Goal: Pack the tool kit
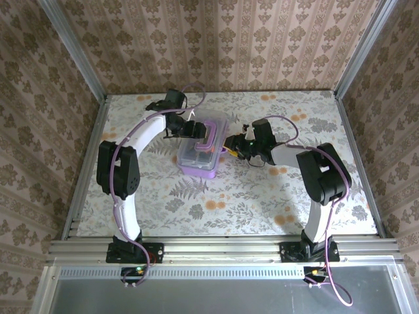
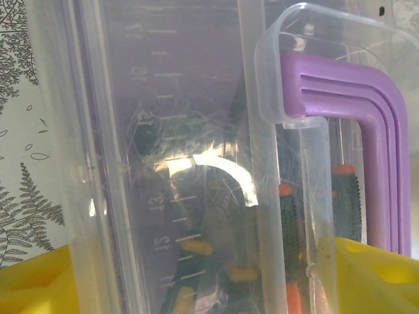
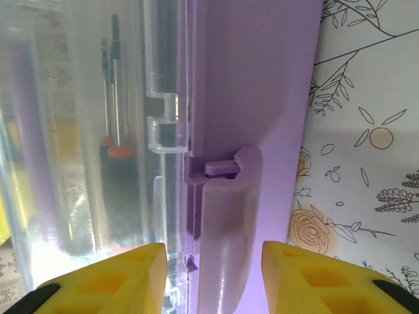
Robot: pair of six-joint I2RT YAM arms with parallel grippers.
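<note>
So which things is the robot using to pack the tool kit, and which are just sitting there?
For the job:
- purple box
- clear lid
- purple handle
- screwdrivers inside the box
- left claw, closed on the lid, and right claw, part open

Just there:
- flowery table cover
- patterned walls

I saw the small rectangular purple plastic box mid-table, upright, its clear lid down, the purple handle on top; inside lay screwdrivers with orange-and-black handles.
</note>
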